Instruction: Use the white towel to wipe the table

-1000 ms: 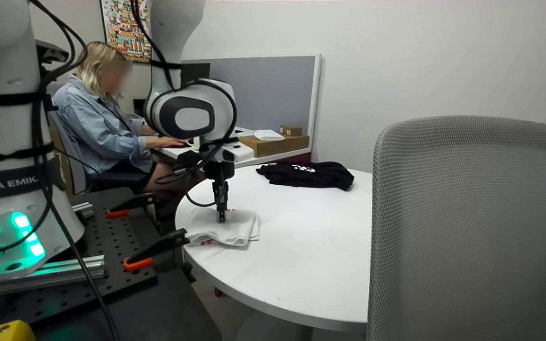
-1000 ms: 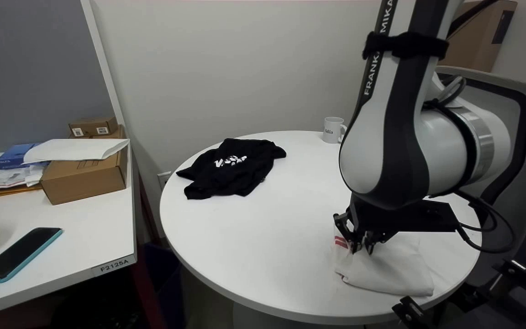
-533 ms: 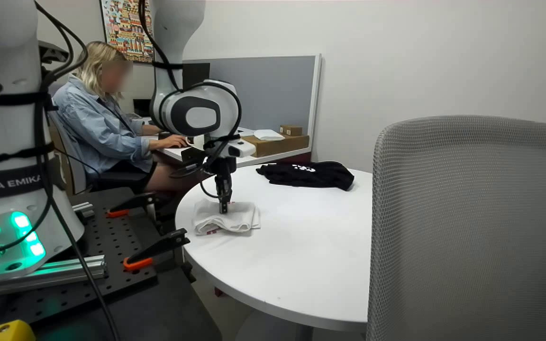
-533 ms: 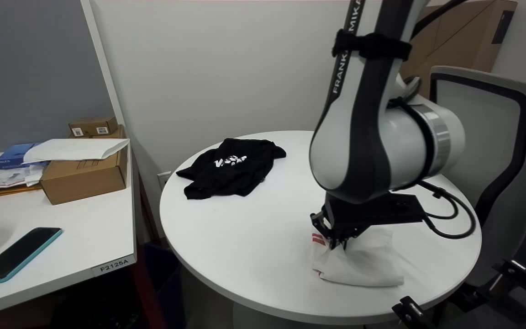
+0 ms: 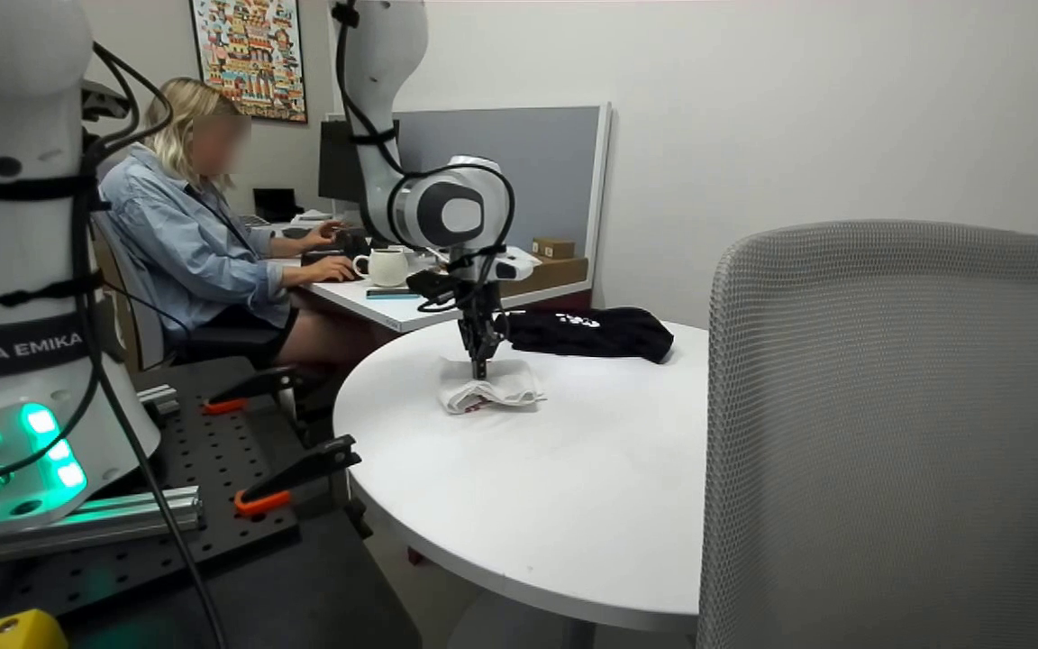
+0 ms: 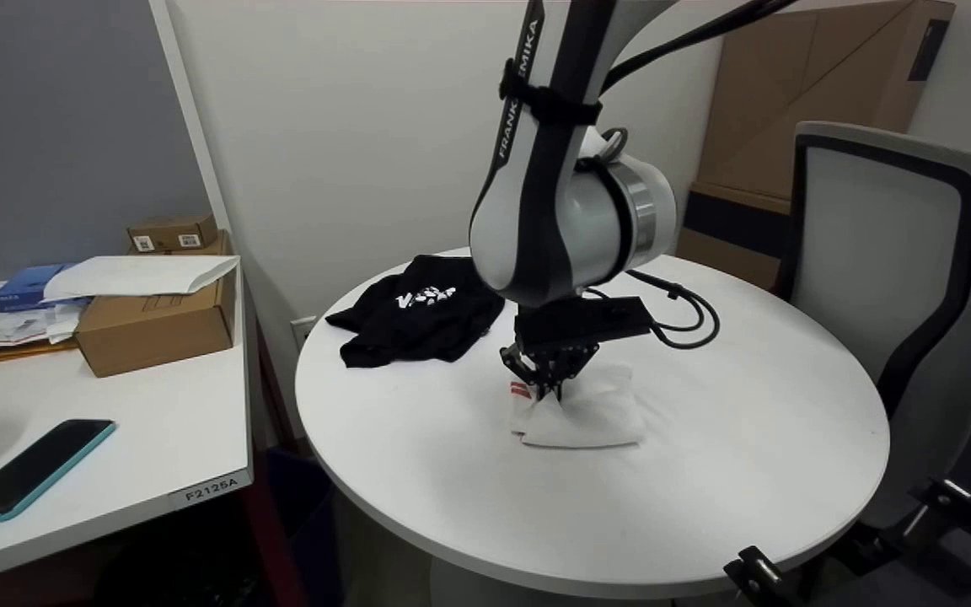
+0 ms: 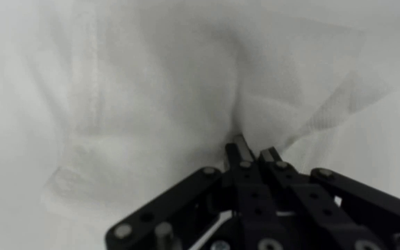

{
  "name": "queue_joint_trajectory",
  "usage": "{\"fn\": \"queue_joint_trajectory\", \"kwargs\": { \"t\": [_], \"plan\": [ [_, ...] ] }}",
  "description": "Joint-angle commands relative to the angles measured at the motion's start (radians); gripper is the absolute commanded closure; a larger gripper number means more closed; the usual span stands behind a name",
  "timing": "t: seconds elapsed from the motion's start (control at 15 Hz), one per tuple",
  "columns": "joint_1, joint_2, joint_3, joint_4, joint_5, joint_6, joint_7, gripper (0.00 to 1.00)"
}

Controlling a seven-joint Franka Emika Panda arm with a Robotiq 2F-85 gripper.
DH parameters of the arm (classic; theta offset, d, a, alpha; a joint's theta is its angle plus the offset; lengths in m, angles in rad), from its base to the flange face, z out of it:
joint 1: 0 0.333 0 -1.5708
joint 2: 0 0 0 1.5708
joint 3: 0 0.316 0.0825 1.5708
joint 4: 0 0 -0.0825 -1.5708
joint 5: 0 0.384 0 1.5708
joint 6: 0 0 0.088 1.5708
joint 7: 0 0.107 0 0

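White towel [image 6: 587, 426] lies folded on the worktop [image 6: 721, 497], your jaws clamped on a raised pinch of it. Since a second ago you've brought it across, closer to the unmoved black garment [image 6: 414, 312]; in an exterior view, a mug [image 5: 386, 268] on the desk [image 5: 400, 312] now shows clear of your arm [image 5: 451, 212].

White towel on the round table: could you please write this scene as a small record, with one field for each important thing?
Surface: round white table
Cloth: white towel, folded, lying on the table, red-striped at one edge
Grip: tool closed on a pinched-up fold of the towel
Also on table: black garment with white print
Seat beside table: grey mesh chair
Nearby: white desk with phone and cardboard boxes
Others: person seated at the desk
Wiping finished: cannot tell
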Motion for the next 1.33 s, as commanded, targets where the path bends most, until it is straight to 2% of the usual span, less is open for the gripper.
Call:
{"fn": "queue_joint_trajectory", "kwargs": {
  "t": [0.0,0.2,0.53,0.73,0.93,1.07,1.27],
  "plan": [
    [-0.054,0.119,-0.027,0.176,-0.047,-0.071,-0.002,0.99],
    [-0.134,0.127,-0.034,0.186,-0.038,-0.071,-0.014,0.99],
    [-0.207,0.074,-0.090,0.016,-0.035,-0.010,0.007,0.99],
    [-0.171,0.013,-0.145,-0.127,-0.051,0.045,0.033,0.99],
    [-0.104,-0.040,-0.147,-0.262,-0.052,0.114,0.037,0.99],
    [-0.080,-0.058,-0.101,-0.315,-0.038,0.160,0.019,0.99],
    [-0.014,-0.046,-0.054,-0.308,-0.024,0.207,0.018,0.99]
  ]
}}
